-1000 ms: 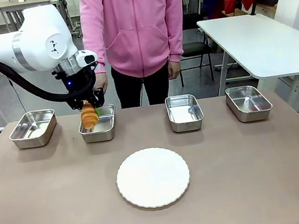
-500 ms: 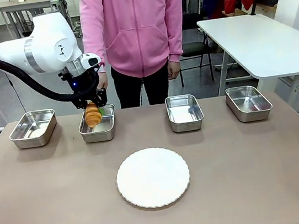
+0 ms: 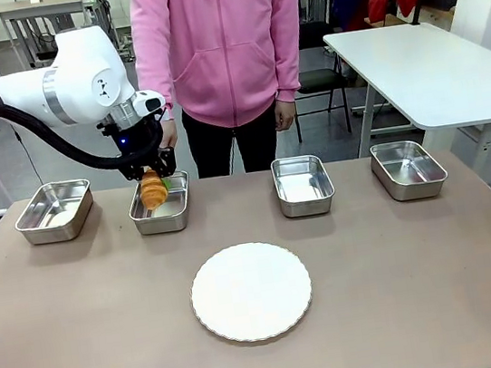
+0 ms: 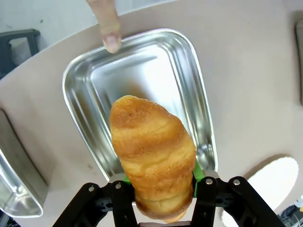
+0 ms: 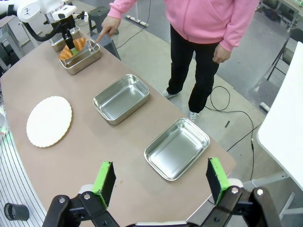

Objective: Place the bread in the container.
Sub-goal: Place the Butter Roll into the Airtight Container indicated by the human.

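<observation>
The bread [image 3: 153, 190], a golden-brown ridged croissant, hangs end-down with my left gripper [image 3: 152, 181] shut on its upper part. It is just above the container [image 3: 175, 214], the second shiny steel tray from the left. In the left wrist view the bread [image 4: 154, 156] is pinched by the left gripper [image 4: 163, 191], and the container [image 4: 142, 71] lies below with nothing in it. A person's finger [image 4: 110, 40] touches its far rim. The right wrist view shows my right gripper [image 5: 161, 179] open with nothing in it, high above the table's right end, and the bread [image 5: 72, 48] far off.
Three more steel trays stand in the same row: one at far left [image 3: 54, 211], two to the right [image 3: 303, 185] [image 3: 408, 168]. A round white plate [image 3: 251, 291] lies mid-table. The person in pink stands at the far edge.
My left gripper has carried the bread a little to the right, farther in over the container. The person's pointing hand stays at the rim.
</observation>
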`<state>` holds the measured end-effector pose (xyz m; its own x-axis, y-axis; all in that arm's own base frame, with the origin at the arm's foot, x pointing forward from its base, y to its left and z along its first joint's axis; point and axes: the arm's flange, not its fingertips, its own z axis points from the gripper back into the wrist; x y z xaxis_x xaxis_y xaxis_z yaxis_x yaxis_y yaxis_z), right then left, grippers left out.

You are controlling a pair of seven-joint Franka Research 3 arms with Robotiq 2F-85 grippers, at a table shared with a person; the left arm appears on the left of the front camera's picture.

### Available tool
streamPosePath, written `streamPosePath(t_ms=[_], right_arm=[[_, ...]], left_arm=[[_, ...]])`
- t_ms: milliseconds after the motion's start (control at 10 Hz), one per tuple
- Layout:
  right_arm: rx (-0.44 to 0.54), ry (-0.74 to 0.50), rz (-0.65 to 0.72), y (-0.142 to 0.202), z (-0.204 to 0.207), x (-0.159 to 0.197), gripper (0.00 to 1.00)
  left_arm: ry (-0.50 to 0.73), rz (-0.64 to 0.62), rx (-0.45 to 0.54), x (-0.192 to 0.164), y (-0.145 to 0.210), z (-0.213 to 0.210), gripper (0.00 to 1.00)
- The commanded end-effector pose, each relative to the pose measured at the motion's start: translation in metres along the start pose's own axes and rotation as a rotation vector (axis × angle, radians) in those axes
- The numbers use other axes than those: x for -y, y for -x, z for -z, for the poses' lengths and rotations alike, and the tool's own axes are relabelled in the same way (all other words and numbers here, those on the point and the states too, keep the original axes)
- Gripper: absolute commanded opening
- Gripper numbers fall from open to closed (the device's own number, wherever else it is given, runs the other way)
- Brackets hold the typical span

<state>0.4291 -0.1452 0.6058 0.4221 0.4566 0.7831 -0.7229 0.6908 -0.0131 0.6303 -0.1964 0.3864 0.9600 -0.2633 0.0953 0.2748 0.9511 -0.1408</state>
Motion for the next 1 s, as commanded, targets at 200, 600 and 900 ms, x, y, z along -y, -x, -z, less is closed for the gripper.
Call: streamPosePath(t_ms=[200,600,900], right_arm=[[0.006,0.001,-0.004,-0.002,-0.001,0.0,1.0],[0.006,0.001,-0.004,-0.002,-0.001,0.0,1.0],[0.006,0.001,-0.004,-0.002,-0.001,0.0,1.0]], left_arm=[[0.063,0.04,0.001,-0.02,-0.019,0.008,0.43],[0.033,0.005,-0.005,-0.016,-0.025,0.018,1.0],[0.046,0.018,-0.004,-0.012,-0.027,0.019,1.0]])
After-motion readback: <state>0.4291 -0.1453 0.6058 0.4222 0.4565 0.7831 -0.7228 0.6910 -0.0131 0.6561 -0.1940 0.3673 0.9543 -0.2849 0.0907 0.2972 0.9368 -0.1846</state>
